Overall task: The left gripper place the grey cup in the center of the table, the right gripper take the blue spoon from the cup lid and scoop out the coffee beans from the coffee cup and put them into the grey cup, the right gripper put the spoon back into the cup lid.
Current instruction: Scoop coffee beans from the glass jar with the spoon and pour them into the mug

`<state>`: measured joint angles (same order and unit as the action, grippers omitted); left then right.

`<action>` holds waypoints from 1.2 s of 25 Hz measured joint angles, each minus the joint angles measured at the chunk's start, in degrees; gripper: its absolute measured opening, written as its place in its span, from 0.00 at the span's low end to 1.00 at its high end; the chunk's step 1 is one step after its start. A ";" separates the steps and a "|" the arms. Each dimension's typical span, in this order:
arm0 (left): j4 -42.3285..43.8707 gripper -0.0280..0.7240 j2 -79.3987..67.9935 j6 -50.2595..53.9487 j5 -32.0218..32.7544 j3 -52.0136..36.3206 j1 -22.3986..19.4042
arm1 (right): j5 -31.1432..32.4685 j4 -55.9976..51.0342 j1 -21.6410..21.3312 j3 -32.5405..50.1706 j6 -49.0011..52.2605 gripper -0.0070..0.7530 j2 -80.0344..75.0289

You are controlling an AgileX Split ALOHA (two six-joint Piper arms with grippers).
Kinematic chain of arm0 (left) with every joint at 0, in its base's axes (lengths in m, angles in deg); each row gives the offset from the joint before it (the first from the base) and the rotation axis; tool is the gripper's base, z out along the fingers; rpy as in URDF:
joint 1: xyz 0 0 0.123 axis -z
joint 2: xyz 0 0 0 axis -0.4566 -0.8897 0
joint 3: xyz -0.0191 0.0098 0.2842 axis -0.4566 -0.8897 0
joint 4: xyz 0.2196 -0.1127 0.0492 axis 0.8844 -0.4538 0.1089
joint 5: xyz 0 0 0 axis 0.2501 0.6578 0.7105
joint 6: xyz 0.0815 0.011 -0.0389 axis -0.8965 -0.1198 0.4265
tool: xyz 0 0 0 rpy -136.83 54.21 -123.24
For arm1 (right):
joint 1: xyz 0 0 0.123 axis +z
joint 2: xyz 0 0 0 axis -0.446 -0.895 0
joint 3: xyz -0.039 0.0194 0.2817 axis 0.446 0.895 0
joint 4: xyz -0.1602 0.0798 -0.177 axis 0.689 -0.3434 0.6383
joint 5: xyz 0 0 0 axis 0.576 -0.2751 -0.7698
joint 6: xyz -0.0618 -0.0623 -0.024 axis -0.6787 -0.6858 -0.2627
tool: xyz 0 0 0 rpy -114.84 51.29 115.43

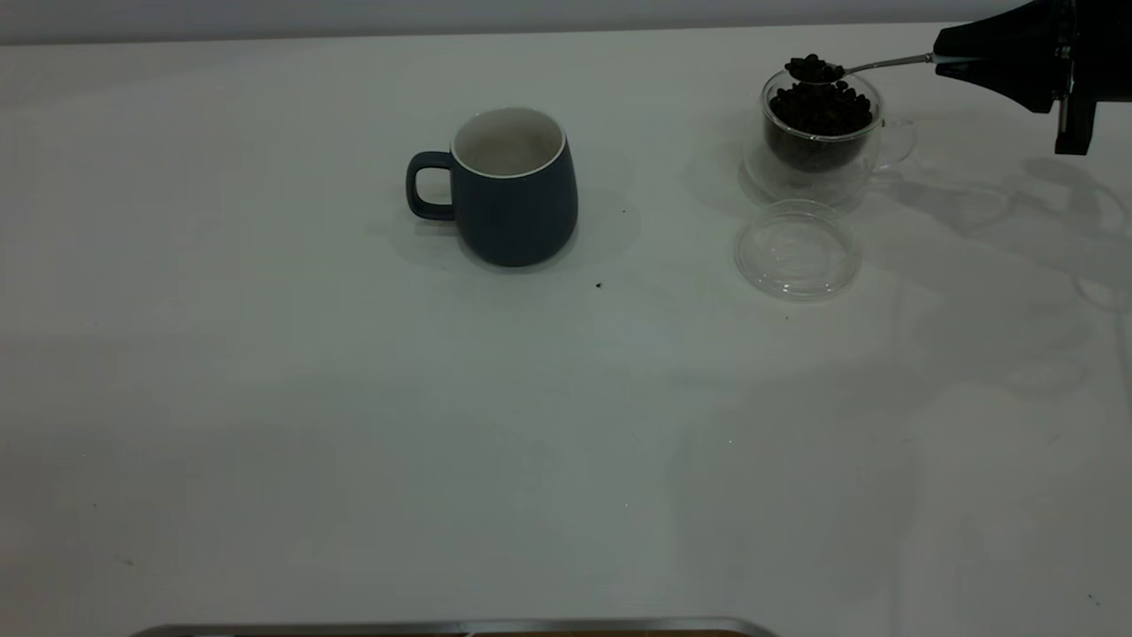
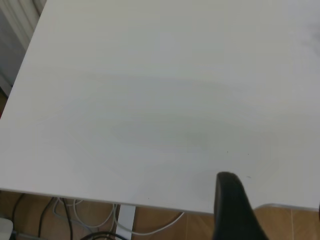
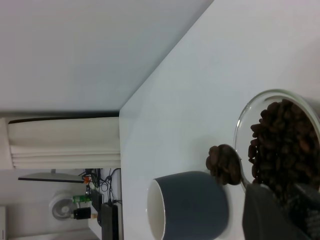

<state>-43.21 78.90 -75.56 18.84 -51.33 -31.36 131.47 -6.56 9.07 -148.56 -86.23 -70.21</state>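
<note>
I'm mid-scoop: right gripper (image 1: 951, 60), upper right of the exterior frame, clamps the blue spoon (image 1: 871, 65), heaped, over the coffee cup (image 1: 822, 133). Next, carry it level left to the grey cup (image 1: 513, 186) at frame centre and tip. Left gripper (image 2: 235, 210): open, empty.

Wall (image 1: 354, 13): pale and plain, behind the table's (image 1: 265, 398) far edge.
Metal strip (image 1: 451, 627): silver, along the table's near edge.
Cables (image 2: 85, 220): white and dark, loose below the table.
Floor (image 2: 160, 225): brown, under the table.
White post (image 2: 125, 220): upright beneath the table.
</note>
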 joint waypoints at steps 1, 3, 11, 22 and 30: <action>0.00 0.67 0.00 0.00 0.00 0.00 0.00 | 0.00 0.00 0.12 0.00 0.13 0.14 0.00; 0.00 0.67 0.00 0.00 0.00 0.00 0.00 | 0.00 0.00 0.25 0.00 0.27 0.14 0.22; 0.00 0.67 0.00 0.00 0.00 0.00 0.00 | 0.29 0.05 2.72 0.00 1.03 0.14 3.81; 0.00 0.67 0.00 -0.17 0.00 0.00 0.00 | 0.29 -0.82 13.09 0.00 2.78 0.14 3.99; 0.00 0.67 0.00 -0.17 0.00 0.00 0.00 | 0.23 -4.33 21.65 0.00 2.97 0.14 3.99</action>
<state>-43.21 78.90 -75.73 18.84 -51.33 -31.36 131.70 -10.89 30.72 -148.56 -83.26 -66.22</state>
